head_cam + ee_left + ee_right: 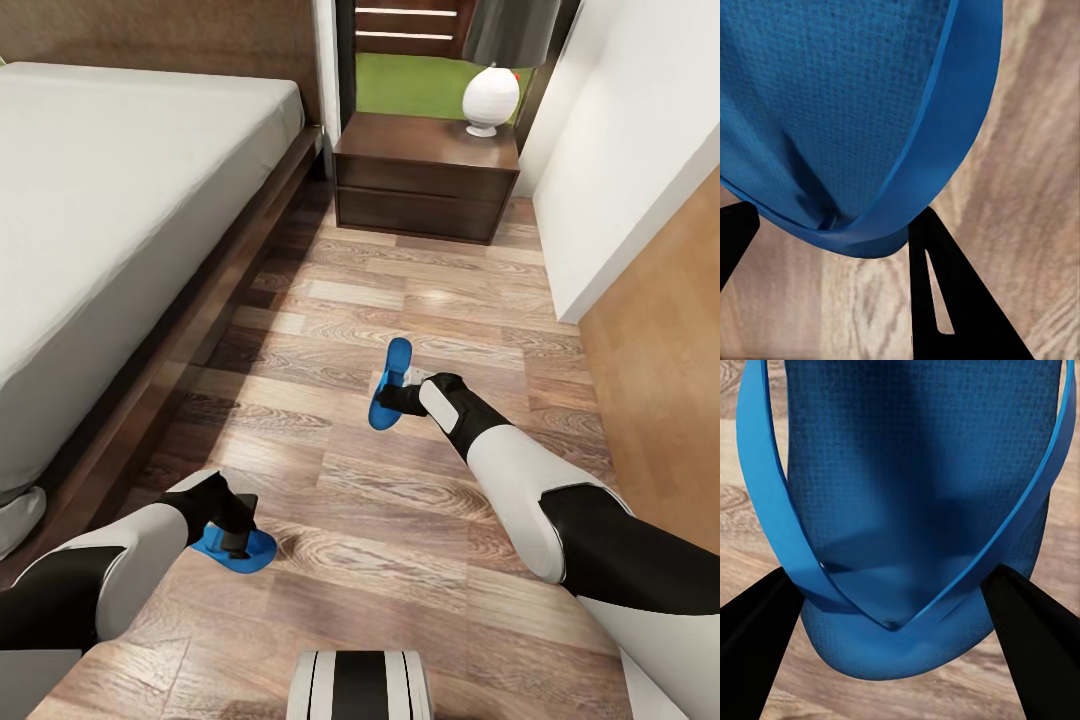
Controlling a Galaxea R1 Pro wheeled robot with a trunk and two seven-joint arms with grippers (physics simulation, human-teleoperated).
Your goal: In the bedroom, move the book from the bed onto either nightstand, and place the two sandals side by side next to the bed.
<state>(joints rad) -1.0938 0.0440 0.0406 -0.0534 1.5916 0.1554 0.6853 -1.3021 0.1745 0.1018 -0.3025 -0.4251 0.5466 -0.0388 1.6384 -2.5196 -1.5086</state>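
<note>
Two bright blue sandals show above the wood floor beside the bed (120, 180). One sandal (392, 375) is turned up on its edge with my right gripper (402, 396) shut on its toe end; in the right wrist view the sandal (907, 472) sits between the black fingers (757, 652). The other sandal (250, 550) lies flat and low near the bed frame, and my left gripper (236, 538) is shut on it. In the left wrist view its toe end (847, 112) sits between the fingers (945, 300). The nightstand (425, 170) stands at the back. The book is out of view.
A white lamp (490, 100) with a grey shade stands on the nightstand. A white wall (620, 180) and a wooden panel close the aisle on the right. The bed's dark frame (200, 330) runs along the left. My base (365, 685) shows at the front.
</note>
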